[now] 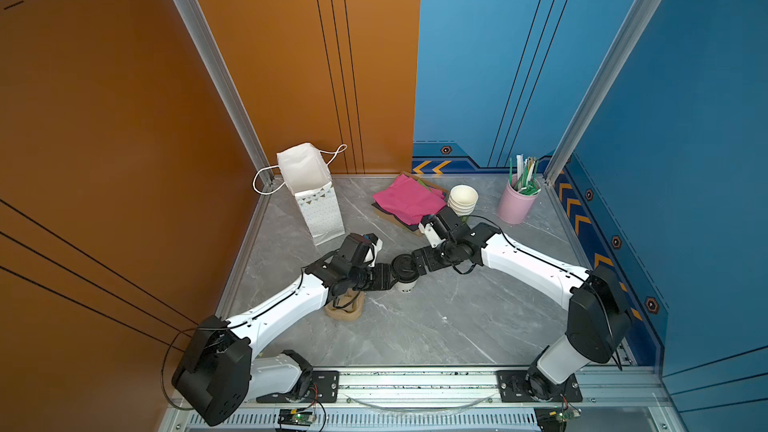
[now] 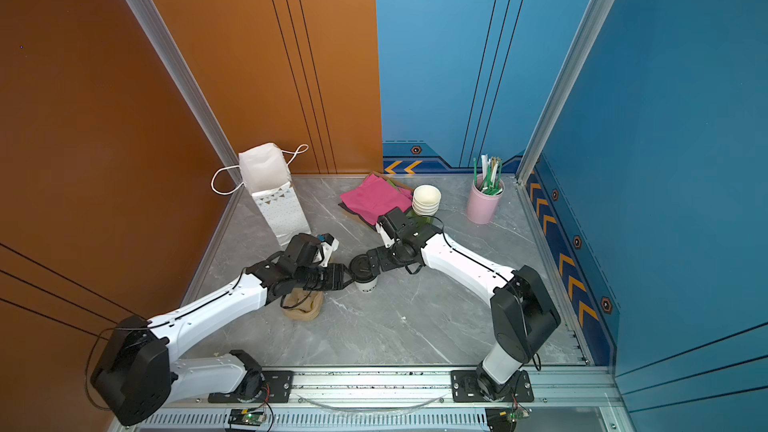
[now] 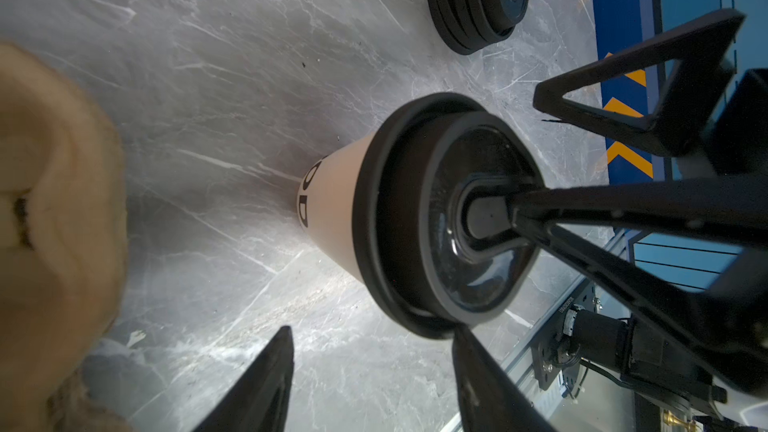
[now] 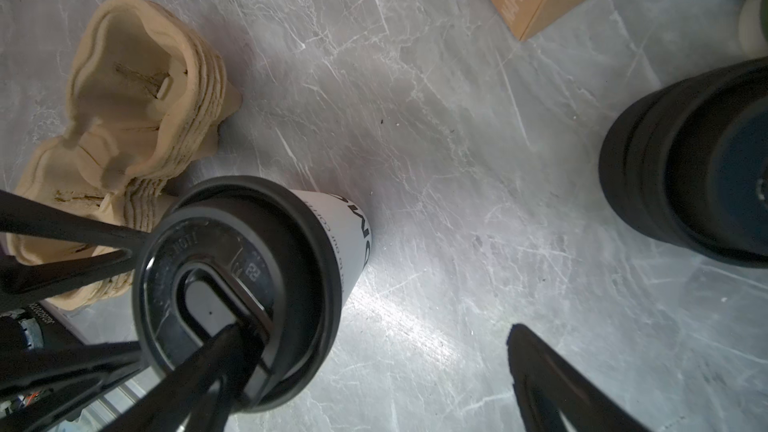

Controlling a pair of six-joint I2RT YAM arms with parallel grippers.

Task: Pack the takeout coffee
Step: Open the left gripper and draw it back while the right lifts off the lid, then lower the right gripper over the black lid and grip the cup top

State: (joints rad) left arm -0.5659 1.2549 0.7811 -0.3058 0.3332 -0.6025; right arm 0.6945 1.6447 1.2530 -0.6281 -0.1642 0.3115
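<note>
1. The takeout coffee (image 1: 405, 280) stands upright on the table (image 1: 415, 334) near its middle, with its black lid (image 3: 436, 218) fitted. It is between the two hands and outside the white paper bag (image 1: 309, 197), which stands open at the back left.
2. The left hand (image 3: 372, 328) has its fingers spread and nothing between them. One fingertip (image 3: 469, 351) sits at the rim of the lid, but contact cannot be confirmed. The other fingertip points at the table beside the cup wall.
3. The right hand (image 4: 376, 328) is spread wide and grips nothing. One finger (image 4: 216, 351) lies across the top of the lid. The other is clear of the cup, above bare table.
4. In both top views the black fingers merge with the black lid, so the gaps cannot be read there.
5. Only a few dark letters on the cup show in each wrist view; the rest wrap out of sight.
6. The stack of black lids (image 3: 478, 2) is cut by the frame edge in both wrist views. In both top views the right arm covers it.
7. The stack of cardboard carriers (image 4: 137, 118) sits just beside the cup. It is blurred in the left wrist view and partly covered by the left arm in both top views.
8. The pink napkins (image 1: 409, 199) hide most of a cardboard box (image 4: 552, 2), and the print on the box is cut off.
9. The lower part of the stack of white cups (image 1: 462, 200) is hidden behind the right arm.
</note>
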